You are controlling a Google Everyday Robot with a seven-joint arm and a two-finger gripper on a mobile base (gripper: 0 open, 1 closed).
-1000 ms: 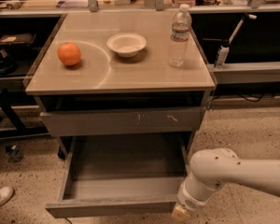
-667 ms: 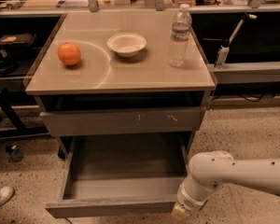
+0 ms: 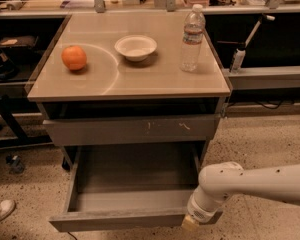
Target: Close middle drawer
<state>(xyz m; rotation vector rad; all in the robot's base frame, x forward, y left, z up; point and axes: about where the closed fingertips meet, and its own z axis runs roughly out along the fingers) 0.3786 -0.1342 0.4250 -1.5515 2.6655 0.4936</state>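
Standing pulled far out of the cabinet, the middle drawer [image 3: 132, 191] occupies the 6 o'clock part of the view. I count one such open drawer, and its grey box is bare inside. Its long axis runs from 9 o'clock to 3 o'clock, and its plain front panel faces 6 o'clock, toward the camera.

At the right end of this panel, about 5 o'clock in the view, is the one gripper [image 3: 191, 223]. It sits just at the panel's corner, but I cannot tell if it touches, and I cannot tell whether it is released or clenched. The white arm [image 3: 260, 184] comes in from 3 o'clock, over the speckled floor [image 3: 255, 139].

Directly above the open drawer, toward 12 o'clock, is one more drawer front [image 3: 132, 130], with white scratches, standing a little out of the cabinet.

On the table top [image 3: 155, 79] there are three things, well apart:
- one orange [image 3: 74, 57] at 9 o'clock
- one white bowl [image 3: 135, 47] near the middle
- one upright water bottle [image 3: 192, 38] at 3 o'clock

One white shoe [image 3: 0, 210] shows on the floor at 8 o'clock, apart from the drawer.
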